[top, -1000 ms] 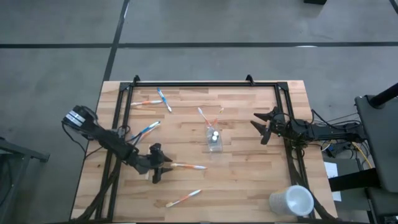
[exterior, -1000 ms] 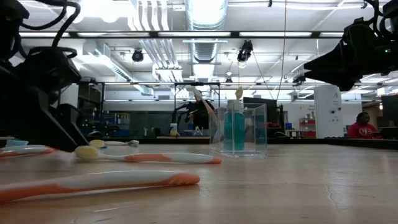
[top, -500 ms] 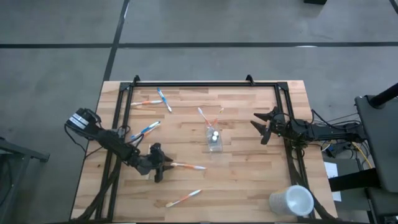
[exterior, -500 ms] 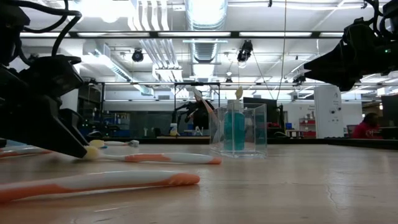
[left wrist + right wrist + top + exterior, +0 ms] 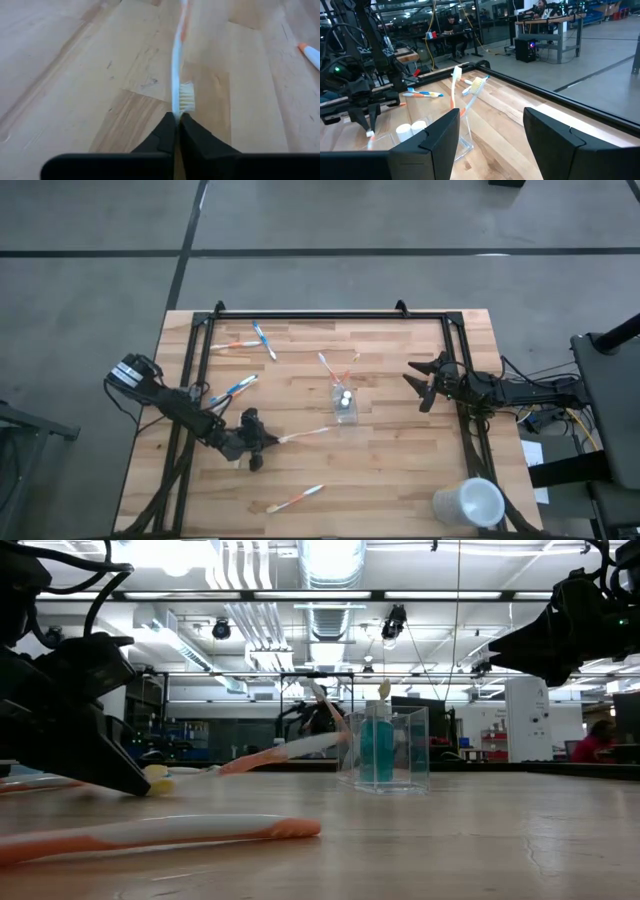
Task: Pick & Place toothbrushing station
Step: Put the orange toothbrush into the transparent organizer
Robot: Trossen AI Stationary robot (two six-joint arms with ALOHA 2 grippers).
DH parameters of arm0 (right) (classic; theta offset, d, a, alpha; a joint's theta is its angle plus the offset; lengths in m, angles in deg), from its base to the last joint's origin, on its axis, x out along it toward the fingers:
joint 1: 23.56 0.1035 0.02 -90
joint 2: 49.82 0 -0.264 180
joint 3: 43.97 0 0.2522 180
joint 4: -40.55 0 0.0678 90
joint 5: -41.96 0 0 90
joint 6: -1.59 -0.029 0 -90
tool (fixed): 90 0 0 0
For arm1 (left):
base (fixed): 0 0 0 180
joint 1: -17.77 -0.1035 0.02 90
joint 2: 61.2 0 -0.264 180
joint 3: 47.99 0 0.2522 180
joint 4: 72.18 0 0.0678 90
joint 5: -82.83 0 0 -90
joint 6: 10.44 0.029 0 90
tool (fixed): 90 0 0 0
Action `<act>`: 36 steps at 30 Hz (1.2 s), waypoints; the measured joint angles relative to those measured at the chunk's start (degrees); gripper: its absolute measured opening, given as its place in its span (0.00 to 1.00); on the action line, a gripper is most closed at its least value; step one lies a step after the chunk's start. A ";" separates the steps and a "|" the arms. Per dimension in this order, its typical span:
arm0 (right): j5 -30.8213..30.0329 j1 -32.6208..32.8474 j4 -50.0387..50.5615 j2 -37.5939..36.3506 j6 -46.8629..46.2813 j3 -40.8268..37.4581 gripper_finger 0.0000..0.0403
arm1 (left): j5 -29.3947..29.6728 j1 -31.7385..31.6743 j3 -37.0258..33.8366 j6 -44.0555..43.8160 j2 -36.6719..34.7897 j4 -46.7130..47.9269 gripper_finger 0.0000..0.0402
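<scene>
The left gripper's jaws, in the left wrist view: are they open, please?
No, the left gripper has its jaws shut on the white and orange toothbrush, pinching it at the bristle end.

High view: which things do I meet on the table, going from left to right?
left tool → held toothbrush → clear cup → right tool → white cup
</scene>
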 joint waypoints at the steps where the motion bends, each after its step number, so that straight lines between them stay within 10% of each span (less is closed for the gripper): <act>1: 0.02 0.00 0.02 0.00 -0.02 0.00 0.53 | -0.17 0.00 0.00 -0.07 0.01 -0.03 0.02; 27: 0.00 0.00 0.01 0.00 -0.02 0.00 0.53 | -3.30 -1.45 1.29 5.68 -4.15 -8.94 0.49; 36: 0.00 0.01 0.01 0.00 -0.02 0.00 0.53 | -23.77 -9.43 17.24 2.19 -16.94 37.28 0.49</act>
